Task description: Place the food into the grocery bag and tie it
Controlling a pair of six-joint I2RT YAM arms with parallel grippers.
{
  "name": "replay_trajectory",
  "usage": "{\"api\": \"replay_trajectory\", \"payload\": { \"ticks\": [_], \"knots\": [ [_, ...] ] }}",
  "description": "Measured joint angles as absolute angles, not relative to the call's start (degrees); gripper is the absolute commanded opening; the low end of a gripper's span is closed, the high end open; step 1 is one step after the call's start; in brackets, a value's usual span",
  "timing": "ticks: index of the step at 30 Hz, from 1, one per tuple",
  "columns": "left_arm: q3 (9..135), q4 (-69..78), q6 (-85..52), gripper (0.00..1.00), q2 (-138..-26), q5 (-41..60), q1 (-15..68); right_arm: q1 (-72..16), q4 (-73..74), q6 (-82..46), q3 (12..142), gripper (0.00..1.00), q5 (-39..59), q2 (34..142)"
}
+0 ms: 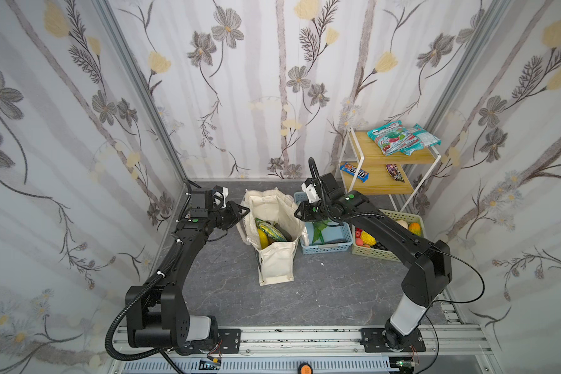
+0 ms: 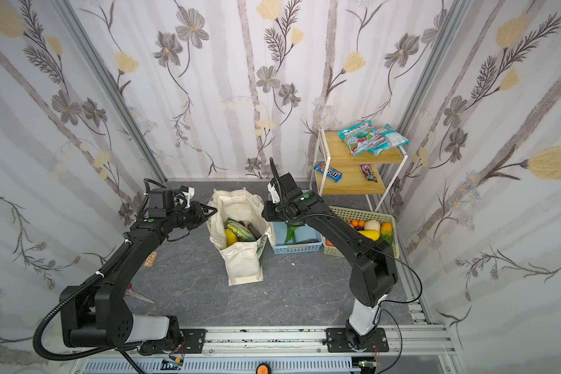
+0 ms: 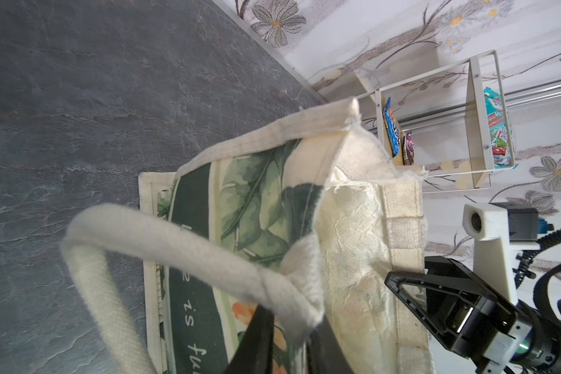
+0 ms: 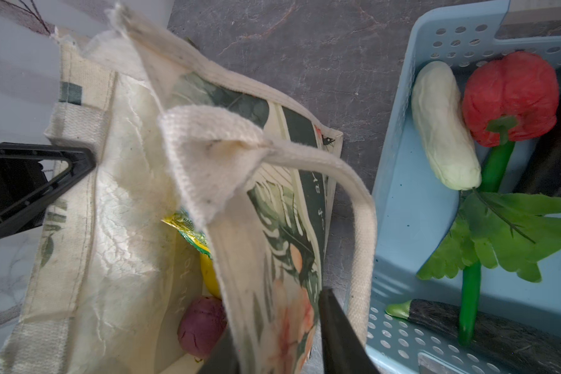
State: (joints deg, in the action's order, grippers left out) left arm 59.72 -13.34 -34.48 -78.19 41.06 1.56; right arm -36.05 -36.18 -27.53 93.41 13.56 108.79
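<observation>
The left gripper (image 1: 245,212), black with triangular fingers, sits at the left rim of the cream canvas tote bag with leaf print and a dark green lettered band (image 1: 276,262). Its jaws are parted and straddle the cloth where a strap is sewn on; nothing looks pinched. The right gripper (image 1: 297,213) faces it across the mouth from the right rim. Its jaws are likewise parted, with 1 finger inside the wall and 1 outside.

The bag stands mid-desk, nearer the far edge, mouth up and open. Its long axis runs from the desk's near edge to its far edge, so the 2 long walls face the 2 arms. The left cream woven loop handle (image 3: 110,291) droops outward from the left wall. The right cream loop handle (image 4: 360,210) droops outside the right wall, just beside the light blue perforated plastic basket (image 4: 395,194).

Inside lie a yellow plastic toy fruit (image 1: 262,239), a flat green crinkly snack packet (image 1: 271,230) and a purple-brown toy vegetable (image 4: 201,323). If tying comes next, I judge each handle is nearest its own-side gripper, lying outward of the jaws.
</observation>
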Motion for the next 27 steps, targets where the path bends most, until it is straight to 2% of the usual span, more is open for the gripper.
{"api": "replay_trajectory", "payload": {
  "ticks": [5, 8, 15, 20, 23, 27],
  "knots": [
    [62.7, -14.8, -34.5, 0.52, -77.3, 40.7, 1.3, -35.0, -36.1, -27.3, 93.4, 0.52, 13.6, 104.4],
    [64.4, -15.3, -34.5, 0.58, -76.1, 40.8, 0.8, -33.6, -35.9, -27.3, 92.8, 0.55, 13.6, 101.4],
    [65.3, -20.5, -34.0, 0.62, -72.7, 34.9, -2.7, -27.3, -32.2, -27.3, 84.2, 0.56, 13.7, 99.2],
    [58.2, -22.6, -34.5, 0.64, -69.8, 27.5, -6.6, -26.8, -27.1, -27.4, 77.5, 0.59, 18.2, 102.0],
    [54.0, -22.3, -34.8, 0.69, -71.8, 27.6, -6.9, -27.4, -23.8, -28.1, 74.7, 0.61, 21.1, 103.5],
    [50.1, -20.6, -35.6, 0.71, -75.2, 29.6, -5.2, -29.0, -20.8, -28.9, 73.8, 0.6, 23.3, 106.5]
  ]
}}
